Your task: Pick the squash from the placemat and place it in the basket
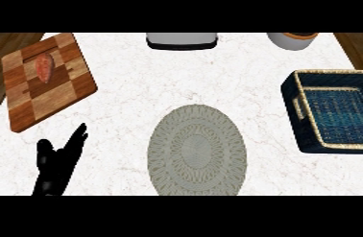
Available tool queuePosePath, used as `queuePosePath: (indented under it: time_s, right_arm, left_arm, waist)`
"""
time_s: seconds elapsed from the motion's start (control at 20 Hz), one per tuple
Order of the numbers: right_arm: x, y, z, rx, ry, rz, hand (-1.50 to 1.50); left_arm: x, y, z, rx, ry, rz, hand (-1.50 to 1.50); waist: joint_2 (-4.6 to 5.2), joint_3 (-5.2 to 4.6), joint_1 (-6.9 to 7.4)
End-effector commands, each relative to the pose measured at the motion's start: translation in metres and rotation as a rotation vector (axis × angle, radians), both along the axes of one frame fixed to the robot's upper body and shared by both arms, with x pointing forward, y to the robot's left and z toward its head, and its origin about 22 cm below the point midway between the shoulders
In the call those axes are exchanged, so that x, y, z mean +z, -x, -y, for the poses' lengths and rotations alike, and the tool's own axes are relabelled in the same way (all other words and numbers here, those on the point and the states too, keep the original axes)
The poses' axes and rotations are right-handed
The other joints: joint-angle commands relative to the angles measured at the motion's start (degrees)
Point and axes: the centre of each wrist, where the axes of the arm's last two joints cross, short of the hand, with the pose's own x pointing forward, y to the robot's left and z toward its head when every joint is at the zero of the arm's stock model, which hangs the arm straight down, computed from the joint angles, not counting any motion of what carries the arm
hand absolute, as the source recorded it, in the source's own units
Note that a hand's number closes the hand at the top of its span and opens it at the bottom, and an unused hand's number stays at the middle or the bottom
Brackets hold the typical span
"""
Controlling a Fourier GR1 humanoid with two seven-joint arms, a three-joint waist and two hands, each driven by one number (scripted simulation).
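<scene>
The round grey woven placemat [196, 152] lies at the middle of the white counter with nothing on it. No squash shows anywhere in the head view. The dark blue basket [294, 111] with a pale woven rim stands at the right edge, and the part of its inside that shows is bare. My left hand [58, 164] rests at the lower left, open with fingers pointing up, well to the left of the placemat. My right hand does not show.
A wooden cutting board [64, 87] sits at the far left with an orange-red elongated item [45, 67] on it. A grey and black appliance [181, 41] and a white pot [292, 40] stand along the back edge.
</scene>
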Motion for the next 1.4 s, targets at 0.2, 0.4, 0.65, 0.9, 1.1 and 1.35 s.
queuePosePath:
  time_s: [0.2,0.4,0.65,0.9,1.1,1.35]
  right_arm:
    - [-0.03,-0.021,0.052,-0.008,-0.207,-0.035,1.5]
    - [-0.058,-0.028,0.064,0.015,-0.216,-0.034,1.5]
    - [-0.076,-0.036,0.078,0.007,-0.215,-0.012,1.5]
    - [-0.093,-0.033,0.105,-0.144,0.039,-0.146,1.5]
    - [-0.097,-0.022,0.133,-0.117,0.105,-0.119,-1.5]
    - [-0.081,-0.026,0.143,-0.116,0.075,-0.064,-1.5]
  left_arm:
    - [-0.017,0.018,0.011,0.024,-0.011,-0.083,0.0]
    - [-0.011,-0.001,-0.003,0.013,0.007,-0.099,0.0]
    - [-0.019,0.006,0.006,0.033,0.002,-0.092,0.0]
    - [-0.011,0.013,0.008,0.015,0.024,-0.089,0.0]
    - [-0.021,0.006,0.021,0.002,0.01,-0.089,0.0]
    - [-0.011,0.014,0.004,0.006,0.006,-0.095,0.0]
  waist:
    - [0.36,-0.46,0.15]
    - [0.39,-0.47,-0.04]
    - [0.39,-0.47,0.14]
    - [0.5,-0.45,0.47]
    - [0.49,-0.46,0.11]
    - [0.37,-0.47,0.36]
